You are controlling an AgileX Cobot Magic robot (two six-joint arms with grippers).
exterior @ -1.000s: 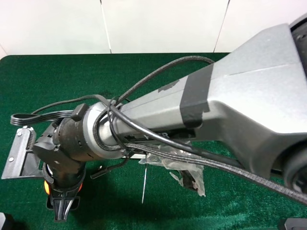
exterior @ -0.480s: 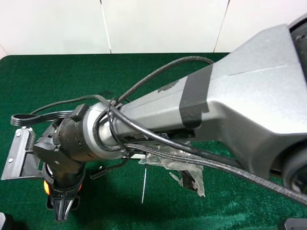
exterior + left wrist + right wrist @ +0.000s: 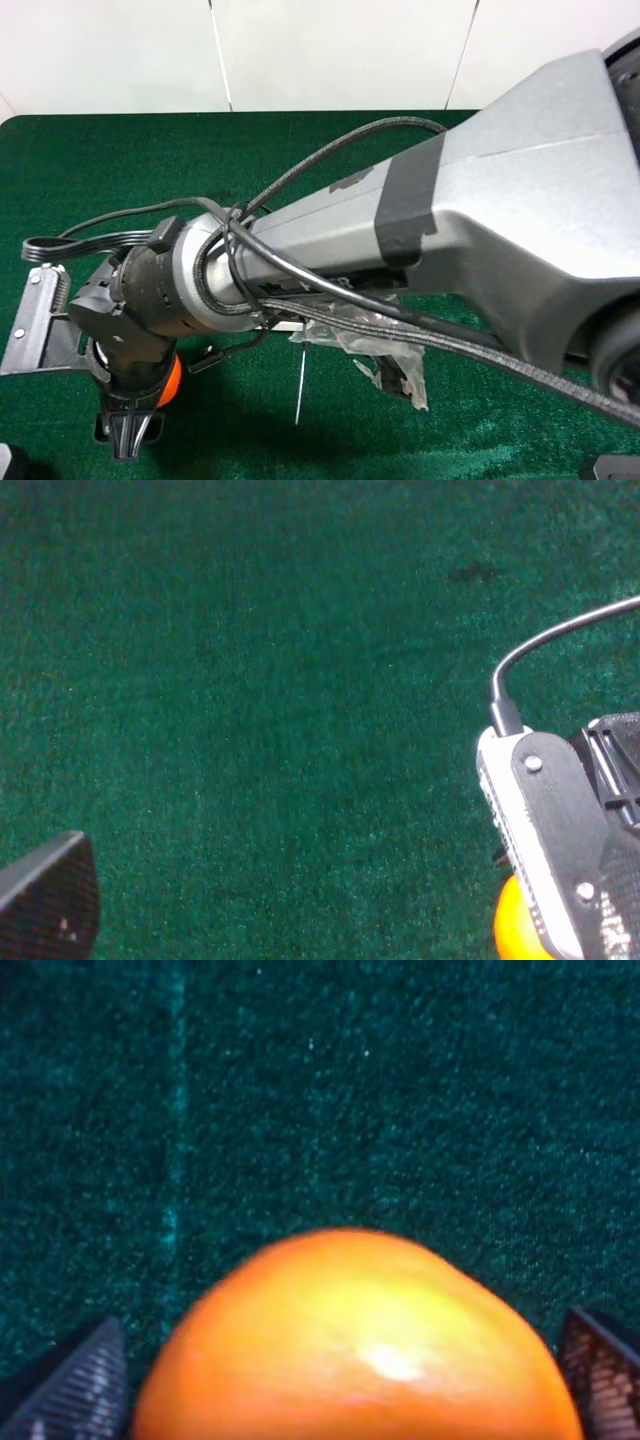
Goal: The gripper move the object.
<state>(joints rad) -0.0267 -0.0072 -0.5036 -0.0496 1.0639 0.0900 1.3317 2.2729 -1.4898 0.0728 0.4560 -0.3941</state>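
The right arm reaches across the green cloth to the near left. Its black gripper points down there. The orange ball shows as a sliver beside the wrist. In the right wrist view the ball fills the gap between the two fingertips, which press on its sides above the cloth. The left wrist view shows the ball's edge under the right gripper's housing. Only one left finger shows, far off at the frame's corner.
A metal bracket with a spring lies at the left edge next to the gripper. Crumpled clear plastic lies under the arm near the middle. A black cable loops off the wrist. White wall panels stand behind the table.
The orange ball showed at the left of the right gripper before; now it shows at its right. The gripper has shifted slightly, still holding the ball.
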